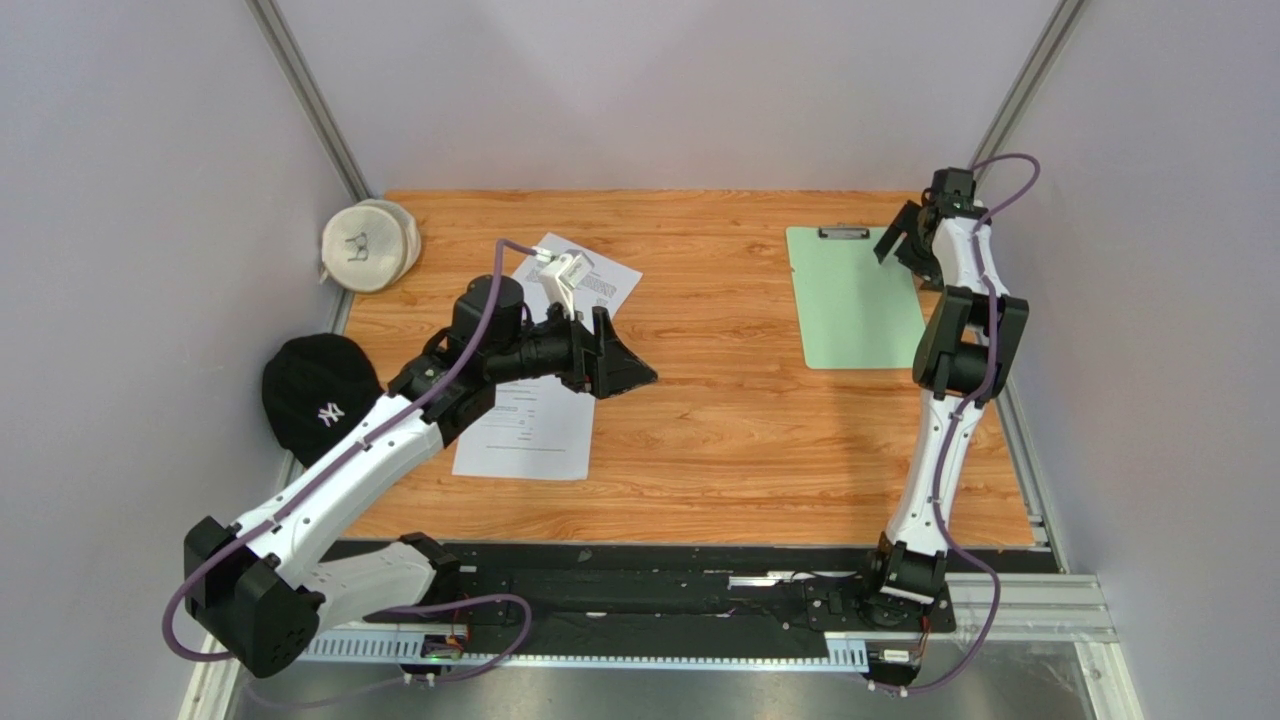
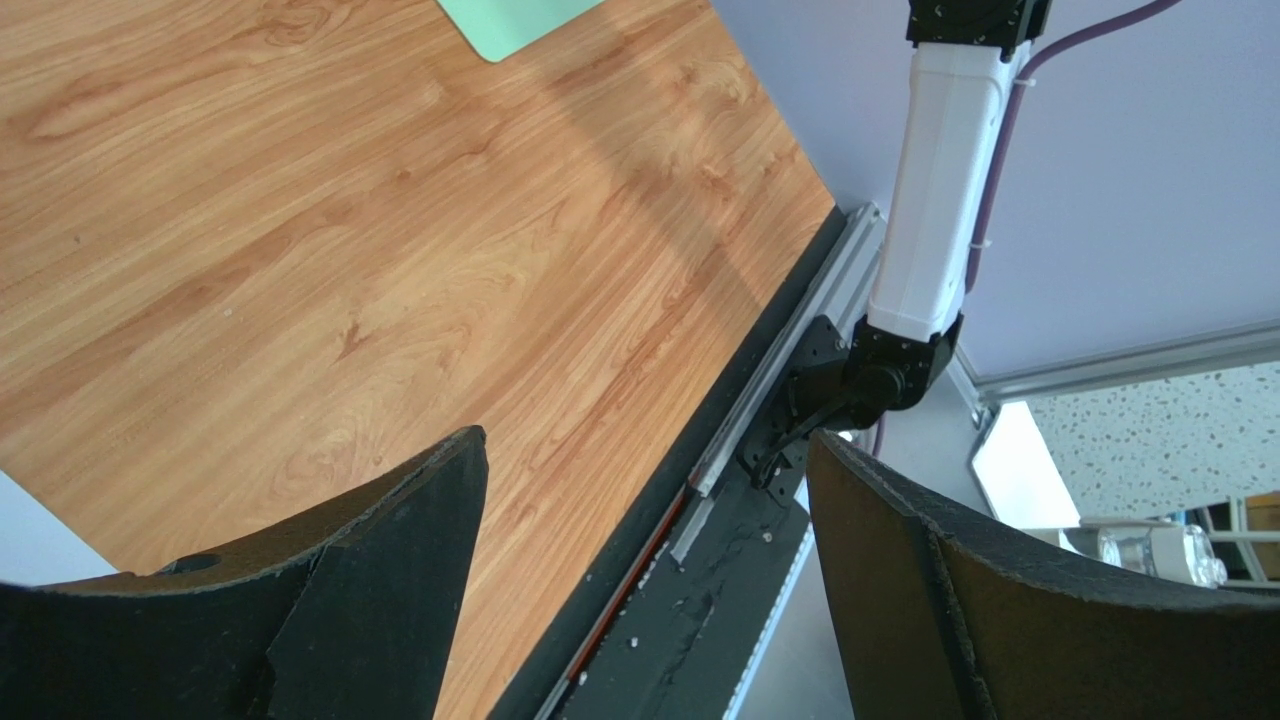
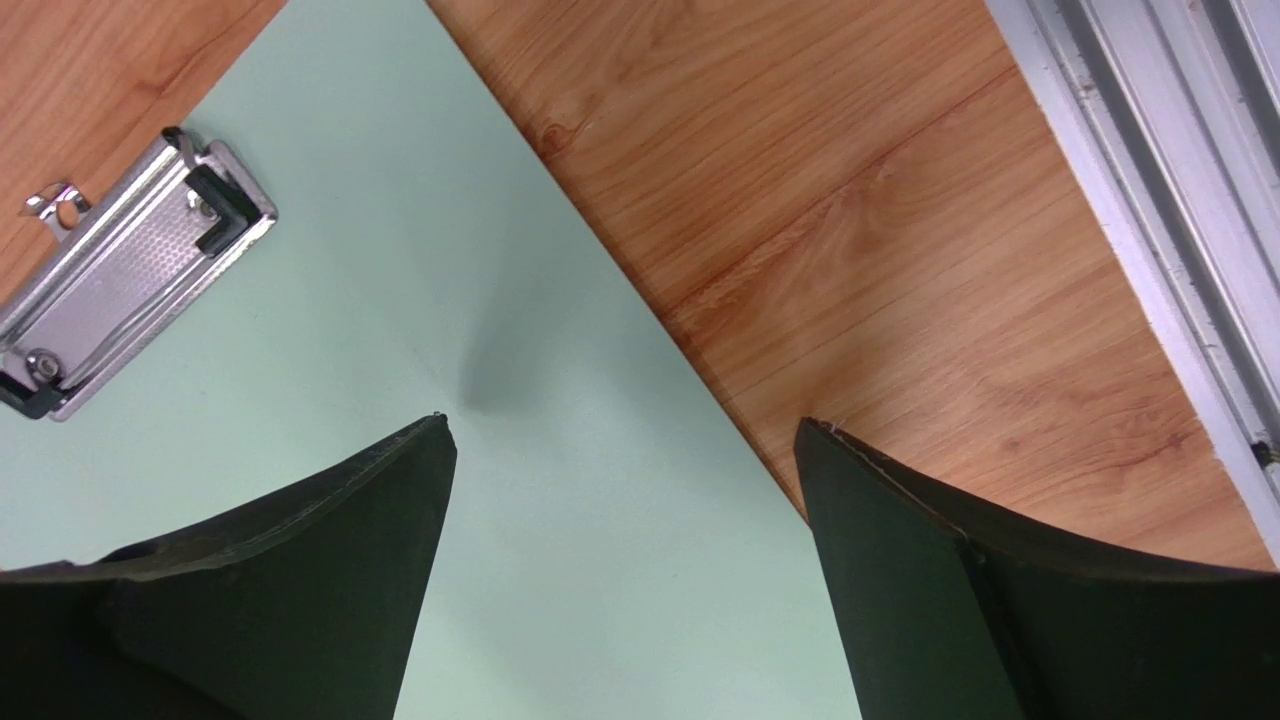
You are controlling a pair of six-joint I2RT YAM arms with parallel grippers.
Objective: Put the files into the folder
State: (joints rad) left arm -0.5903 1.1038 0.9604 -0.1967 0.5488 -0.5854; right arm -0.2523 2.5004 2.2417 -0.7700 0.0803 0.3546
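Note:
The files [image 1: 529,420] are white printed sheets lying on the left part of the wooden table, partly hidden under my left arm. The folder [image 1: 852,297] is a pale green clipboard at the far right, its metal clip [image 1: 843,233] at the far short edge. My left gripper [image 1: 624,360] is open and empty, held above the table just right of the files. My right gripper [image 1: 908,237] is open and empty, over the folder's right edge near the clip. The right wrist view shows the folder [image 3: 451,300] and clip [image 3: 128,270] below open fingers.
A black cap [image 1: 319,393] lies at the table's left edge. A round white object [image 1: 367,245] sits at the far left corner. Grey walls close the sides and back. A black rail [image 1: 676,578] runs along the near edge. A folder corner [image 2: 511,18] shows in the left wrist view.

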